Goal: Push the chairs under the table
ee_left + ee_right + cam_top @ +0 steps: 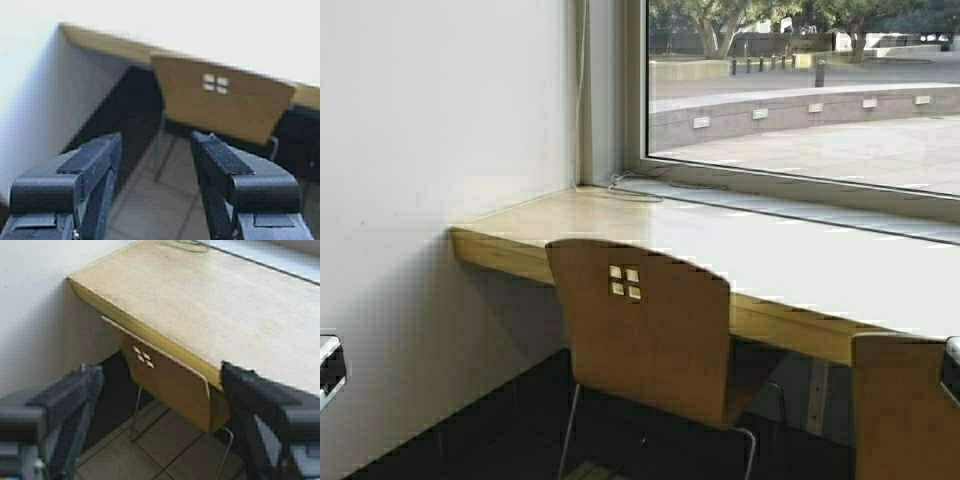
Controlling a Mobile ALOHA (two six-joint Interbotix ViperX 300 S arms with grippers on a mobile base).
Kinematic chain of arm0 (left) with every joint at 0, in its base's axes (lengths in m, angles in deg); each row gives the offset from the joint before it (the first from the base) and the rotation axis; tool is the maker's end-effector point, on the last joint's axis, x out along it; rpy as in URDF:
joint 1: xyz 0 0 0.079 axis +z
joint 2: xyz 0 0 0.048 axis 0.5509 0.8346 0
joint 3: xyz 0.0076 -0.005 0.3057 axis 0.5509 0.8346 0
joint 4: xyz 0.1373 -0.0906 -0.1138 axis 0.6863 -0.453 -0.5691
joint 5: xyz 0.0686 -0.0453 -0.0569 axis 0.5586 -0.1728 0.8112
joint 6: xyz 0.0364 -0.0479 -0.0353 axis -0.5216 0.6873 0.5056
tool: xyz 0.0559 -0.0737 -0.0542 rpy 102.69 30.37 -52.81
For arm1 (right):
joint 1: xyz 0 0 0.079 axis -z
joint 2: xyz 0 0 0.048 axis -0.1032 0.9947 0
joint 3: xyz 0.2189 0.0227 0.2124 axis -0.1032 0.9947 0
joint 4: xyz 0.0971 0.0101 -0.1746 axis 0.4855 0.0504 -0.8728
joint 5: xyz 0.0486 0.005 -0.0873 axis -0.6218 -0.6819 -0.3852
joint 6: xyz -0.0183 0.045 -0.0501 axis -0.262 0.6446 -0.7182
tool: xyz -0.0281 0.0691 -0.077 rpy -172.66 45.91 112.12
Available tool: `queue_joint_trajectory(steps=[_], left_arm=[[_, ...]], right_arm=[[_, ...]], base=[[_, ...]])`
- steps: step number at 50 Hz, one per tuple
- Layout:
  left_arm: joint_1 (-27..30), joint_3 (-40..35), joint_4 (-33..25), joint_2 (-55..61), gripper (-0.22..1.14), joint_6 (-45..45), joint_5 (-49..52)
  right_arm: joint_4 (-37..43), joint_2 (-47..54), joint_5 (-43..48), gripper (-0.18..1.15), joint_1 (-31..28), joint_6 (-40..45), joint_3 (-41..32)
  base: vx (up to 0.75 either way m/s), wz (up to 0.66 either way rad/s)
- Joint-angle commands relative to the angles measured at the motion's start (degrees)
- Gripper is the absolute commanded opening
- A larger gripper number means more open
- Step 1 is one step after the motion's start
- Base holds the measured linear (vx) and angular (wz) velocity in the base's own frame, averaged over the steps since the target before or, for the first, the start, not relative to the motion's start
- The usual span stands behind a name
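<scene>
No words, labels, brand marks or numbers can be read anywhere in these three views.

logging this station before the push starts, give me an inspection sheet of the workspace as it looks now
surface: long pale yellow-wood counter top fixed along the white wall and window sill; bare apart from a cable.
job's things: light tan bent-plywood chair with four small square cut-outs, backrest close to the counter's front edge; second tan chair at the right, only partly in view.
clutter: nothing seen.
grippers: left tool open, empty, facing the first chair from a distance; right tool open, empty, also clear of the chair.
cables: thin pale cable looped in the counter's window corner, running up the frame.
surroundings: large window onto a paved yard; dark floor below.
</scene>
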Motion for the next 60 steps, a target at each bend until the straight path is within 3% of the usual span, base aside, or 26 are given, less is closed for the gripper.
queue_joint_trajectory(steps=[1,42,60], left_arm=[[0.0,-0.8,0.2,0.9,0.81,-0.2,-1.1],[0.0,-0.7,0.7,2.8,0.81,1.2,-4.1],[0.0,-0.9,0.4,2.7,0.82,2.1,-4.2]], right_arm=[[0.2,0.4,0.6,1.01,-0.2,0.1,-1.6],[1.4,3.3,0.3,1.01,-0.2,0.1,-3.9],[1.6,3.2,0.2,1.01,1.1,0.1,-4.6]], base=[[-0.39,0.12],[-0.37,0.12],[-0.38,-0.11]])
